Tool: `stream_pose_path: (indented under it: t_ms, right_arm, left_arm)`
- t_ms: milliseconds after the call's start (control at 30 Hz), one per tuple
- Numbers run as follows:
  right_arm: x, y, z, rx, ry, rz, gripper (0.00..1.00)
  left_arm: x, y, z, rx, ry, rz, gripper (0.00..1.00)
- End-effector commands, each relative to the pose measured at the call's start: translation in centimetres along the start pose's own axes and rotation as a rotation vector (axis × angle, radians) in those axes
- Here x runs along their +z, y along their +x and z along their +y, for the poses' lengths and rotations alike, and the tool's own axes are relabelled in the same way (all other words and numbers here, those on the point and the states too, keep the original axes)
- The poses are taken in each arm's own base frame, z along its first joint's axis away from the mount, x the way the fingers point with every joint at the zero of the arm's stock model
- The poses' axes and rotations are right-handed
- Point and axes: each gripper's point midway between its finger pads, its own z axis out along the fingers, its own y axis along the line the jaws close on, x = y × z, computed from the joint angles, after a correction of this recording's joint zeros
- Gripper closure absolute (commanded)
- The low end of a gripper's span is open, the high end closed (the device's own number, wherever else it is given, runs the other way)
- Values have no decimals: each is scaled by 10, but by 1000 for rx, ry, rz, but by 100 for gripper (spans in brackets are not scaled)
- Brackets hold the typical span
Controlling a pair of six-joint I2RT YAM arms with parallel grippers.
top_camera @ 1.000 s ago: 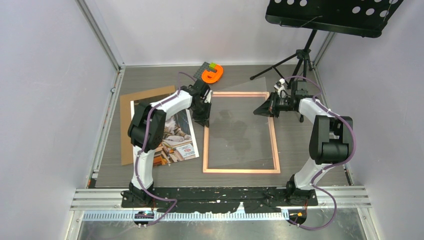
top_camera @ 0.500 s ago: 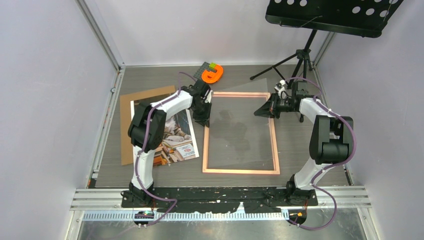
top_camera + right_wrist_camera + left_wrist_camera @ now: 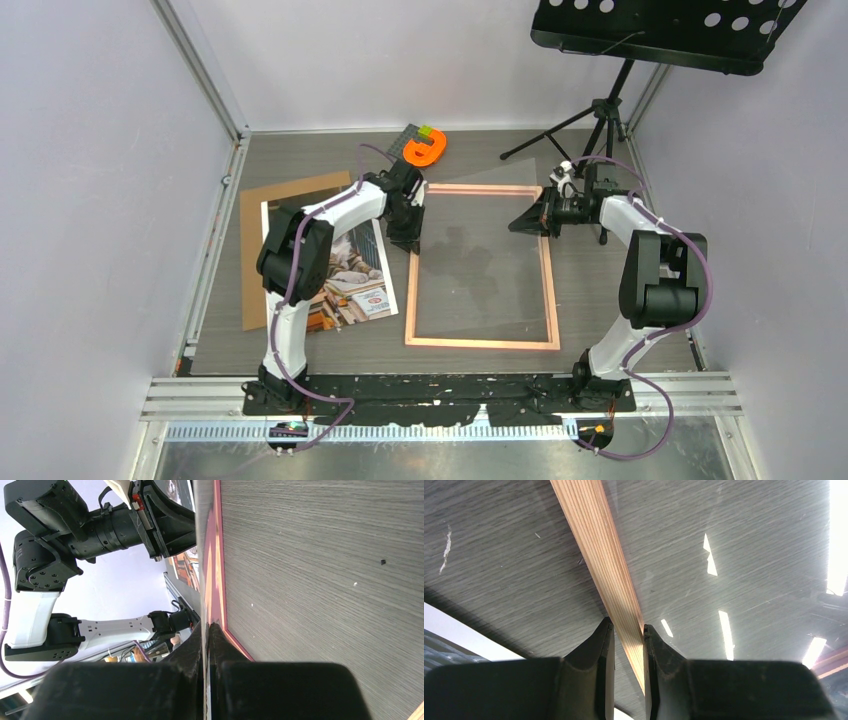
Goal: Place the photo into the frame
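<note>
While the frame (image 3: 480,342) lies on the grey bench (image 3: 590,300), only the left tool has hold of its far half. Its left rail runs between the fingers (image 3: 599,655) of the left tool (image 3: 404,238). They are drawn in to a narrow gap and touch the wood on both sides, a little nearer than the far left corner. In the left wrist view the pale striped rail passes straight out from the tips across the bench.

Opposite, at the right rail, the right tool (image 3: 522,222) points inward toward the left one with its fingers pressed fully together. In the right wrist view the thin edge of the clear pane (image 3: 201,555) runs down into the seam between those tips, with the pink rail just beside it, so the grip looks to be on the pane. Whether the pane is raised off the rail there I cannot tell.

The photo (image 3: 360,285) lies face up just outside the left tool, to its left and nearer the bases, partly hidden under the left arm. Its near right corner comes close to the frame's left rail without overlapping it. It rests on a brown backing board (image 3: 252,250), which sticks out beyond it on the left and far sides.

Beyond the left tool, at the far edge of the bench, sits an orange object (image 3: 425,150) against a dark block. Behind the right tool stands a black music stand (image 3: 610,110) on a tripod.
</note>
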Motion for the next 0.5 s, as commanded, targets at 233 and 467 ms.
stream_pose_path:
  t_ms: [233, 467]
  right_arm:
    - [0, -3, 8, -14, -31, 7, 94]
    - [-2, 0, 12, -9, -43, 7, 94]
  left_arm:
    - [-2, -14, -16, 67, 48, -64, 94]
    - [-8, -18, -24, 83, 95, -80, 100]
